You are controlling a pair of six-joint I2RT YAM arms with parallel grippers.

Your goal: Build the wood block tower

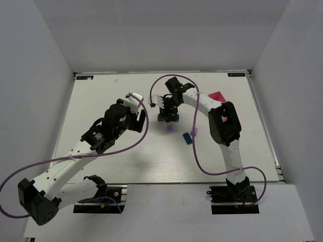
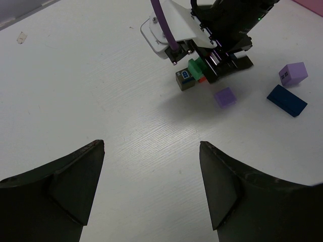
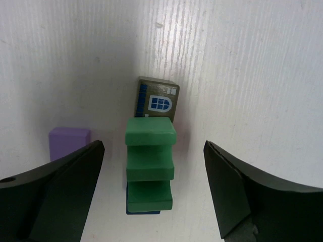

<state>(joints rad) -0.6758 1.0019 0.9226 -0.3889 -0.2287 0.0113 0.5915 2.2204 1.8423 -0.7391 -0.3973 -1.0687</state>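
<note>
The wood block tower (image 1: 168,117) is standing near the middle of the white desk (image 1: 101,101), directly under the right hand (image 1: 169,107). In the right wrist view, a green stepped block (image 3: 150,161) is sitting on top, with a sliver of a blue piece (image 3: 144,211) showing beneath its near end. An olive block with a painted window (image 3: 156,100) is touching its far end. From the left wrist view, a red-orange piece (image 2: 202,79) is showing under the green block.

The right hand is standing released. Its fingers (image 3: 55,194) are flanking the green block with bare desk visible on both sides, and neither finger is touching it.

The left hand (image 2: 151,151) is hanging to the left of the tower, well apart from it. It is spread wide, with nothing between its fingers (image 2: 237,191).

Loose pieces are lying on the desk to the near right of the tower. A purple cube (image 1: 170,128) is just beside the tower. A dark blue block (image 1: 187,138) is lying flat farther out, with a lilac block (image 1: 194,132) close beside it. A pink piece (image 1: 217,96) is lying toward the far right, behind the right arm.
</note>
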